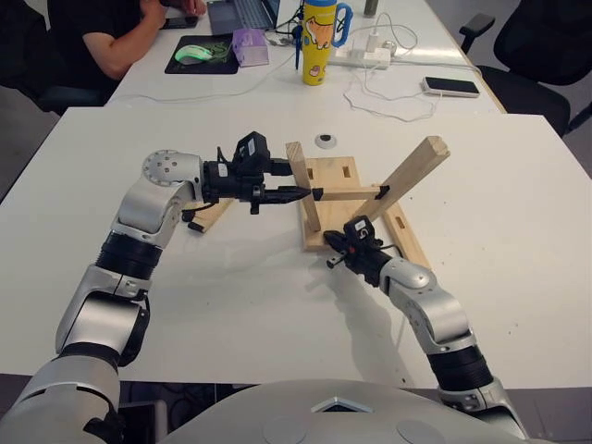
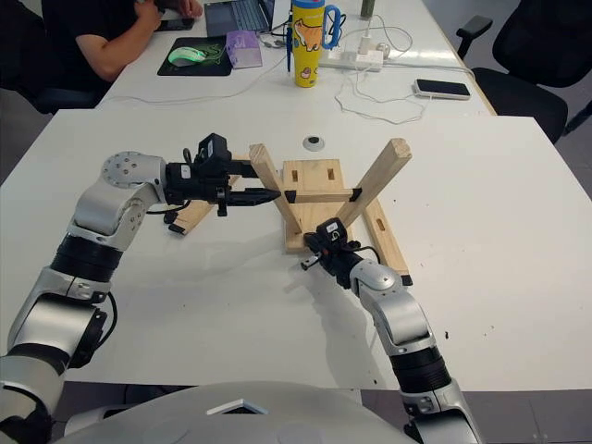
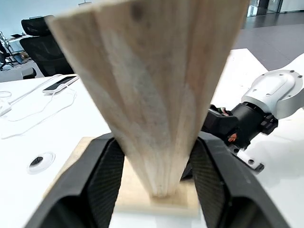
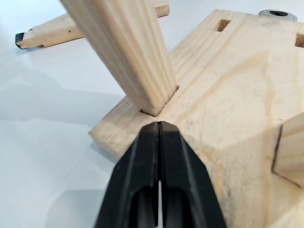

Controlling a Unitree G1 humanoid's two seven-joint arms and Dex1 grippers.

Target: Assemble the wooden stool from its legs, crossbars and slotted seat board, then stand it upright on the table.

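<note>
White table (image 1: 481, 277), pale seat board (image 1: 331, 170) lying flat, two legs (image 1: 416, 171) slanting from its slots, left gripper (image 1: 310, 193) open around one leg (image 1: 300, 176), right gripper (image 4: 160, 127) closed, empty, beside that leg's base, crossbar (image 1: 356, 193) end hidden behind left gripper

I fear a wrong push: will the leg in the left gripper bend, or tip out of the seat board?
The leg looks like thick solid wood, so probably stiff. It leans in the seat board, so a sideways push may wobble it. The crossbar likely steadies it.
</note>
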